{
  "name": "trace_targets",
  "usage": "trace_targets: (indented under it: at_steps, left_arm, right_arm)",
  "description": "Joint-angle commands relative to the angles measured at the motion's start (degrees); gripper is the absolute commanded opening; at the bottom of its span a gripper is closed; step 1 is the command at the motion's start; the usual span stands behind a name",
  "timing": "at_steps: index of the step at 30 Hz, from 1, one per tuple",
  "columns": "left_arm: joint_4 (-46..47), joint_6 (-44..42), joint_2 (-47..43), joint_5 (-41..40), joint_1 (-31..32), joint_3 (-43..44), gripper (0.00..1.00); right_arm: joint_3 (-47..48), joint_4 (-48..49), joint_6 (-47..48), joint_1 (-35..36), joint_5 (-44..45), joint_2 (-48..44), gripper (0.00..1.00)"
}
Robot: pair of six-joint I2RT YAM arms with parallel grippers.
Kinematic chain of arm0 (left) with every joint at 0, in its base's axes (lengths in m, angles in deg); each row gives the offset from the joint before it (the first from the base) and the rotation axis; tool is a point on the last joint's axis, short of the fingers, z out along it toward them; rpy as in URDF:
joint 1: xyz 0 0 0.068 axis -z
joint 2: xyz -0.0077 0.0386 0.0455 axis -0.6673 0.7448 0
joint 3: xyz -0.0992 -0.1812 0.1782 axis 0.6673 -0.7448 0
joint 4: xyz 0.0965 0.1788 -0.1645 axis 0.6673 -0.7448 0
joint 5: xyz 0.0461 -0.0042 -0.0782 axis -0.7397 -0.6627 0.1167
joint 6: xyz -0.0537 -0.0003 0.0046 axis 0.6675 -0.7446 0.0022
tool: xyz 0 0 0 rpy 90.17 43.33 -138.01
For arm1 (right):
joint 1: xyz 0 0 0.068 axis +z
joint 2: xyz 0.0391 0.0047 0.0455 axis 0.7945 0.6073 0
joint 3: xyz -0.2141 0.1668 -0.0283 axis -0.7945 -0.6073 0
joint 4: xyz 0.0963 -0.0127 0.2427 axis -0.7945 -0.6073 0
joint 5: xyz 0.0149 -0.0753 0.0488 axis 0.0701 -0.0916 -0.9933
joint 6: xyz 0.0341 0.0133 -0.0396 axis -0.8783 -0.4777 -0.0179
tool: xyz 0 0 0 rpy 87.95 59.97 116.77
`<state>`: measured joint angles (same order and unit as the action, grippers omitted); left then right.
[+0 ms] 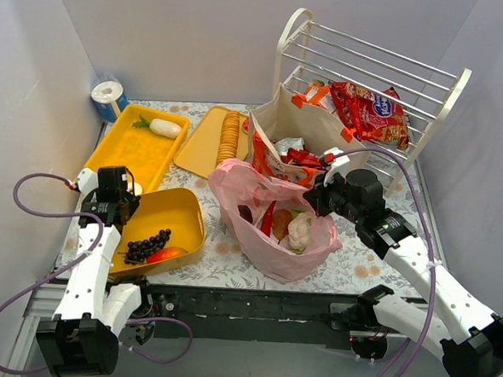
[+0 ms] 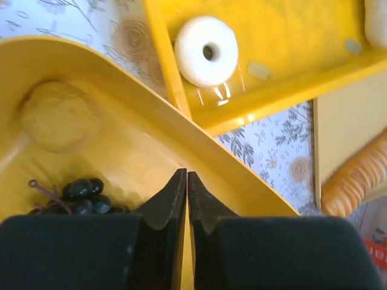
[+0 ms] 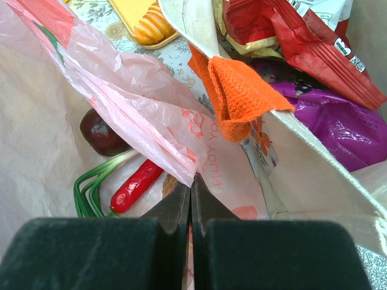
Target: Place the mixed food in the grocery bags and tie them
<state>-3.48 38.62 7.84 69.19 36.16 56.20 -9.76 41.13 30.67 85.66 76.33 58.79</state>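
The pink bag stands open at the table's middle with a red chili, green stalks and a dark red fruit inside. My right gripper is shut on its thin rim, at the bag's right side. Behind it is the beige tote with an orange handle, holding purple and red packets. My left gripper is shut with nothing between its fingers, over the yellow bowl, near black grapes.
A red-orange fruit lies by the grapes in the bowl. One yellow tray holds a white ring-shaped piece, another holds a bread loaf. A white wire rack carries a red packet. A paper roll stands at the back left.
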Motion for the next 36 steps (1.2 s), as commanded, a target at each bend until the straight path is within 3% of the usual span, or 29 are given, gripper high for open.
trace_targets:
  at_steps: [1, 3, 7, 10, 21, 28, 30, 32, 34, 36]
  left_arm:
    - [7.19, -1.19, 2.61, 9.51, 1.03, -4.71, 0.08]
    - [10.63, -1.71, 4.03, 10.05, 2.00, -6.56, 0.12]
    - [23.10, -1.72, 7.72, 13.64, 4.82, -8.15, 0.31]
    - [30.76, -1.28, 12.46, 14.62, 8.94, -8.59, 0.39]
    - [47.45, -3.38, 29.60, 15.15, 11.76, -2.79, 0.46]
    - [48.70, -5.94, 34.71, 17.69, 12.99, 2.49, 0.52]
    - [48.53, -5.23, 34.18, 18.92, 13.42, 2.05, 0.58]
    - [47.22, -5.06, 32.61, 20.60, 13.69, 1.87, 0.71]
    - [42.13, -5.41, 30.68, 23.32, 14.04, 2.40, 0.83]
    - [35.30, -4.89, 26.02, 22.71, 14.22, 2.75, 0.87]
  right_arm:
    - [0.18, 1.72, -0.61, -0.01, -1.13, -0.52, 0.01]
    - [0.27, 1.64, -0.70, -0.10, -1.22, -0.44, 0.01]
    - [0.79, 1.46, -1.23, -0.19, -1.48, 0.79, 0.01]
    - [1.76, 1.20, -2.02, -0.10, -1.22, 2.28, 0.01]
    - [7.21, -2.93, -3.08, -0.10, 2.11, 8.44, 0.01]
    - [10.11, -5.92, -2.37, -0.10, 6.42, 9.93, 0.01]
    - [10.55, -6.10, -2.37, -0.10, 6.60, 9.93, 0.01]
    - [10.55, -6.01, -2.28, -0.10, 6.86, 9.93, 0.01]
    - [10.73, -6.01, -2.20, -0.10, 6.95, 10.02, 0.01]
    - [10.73, -5.84, -1.85, -0.10, 6.69, 9.94, 0.01]
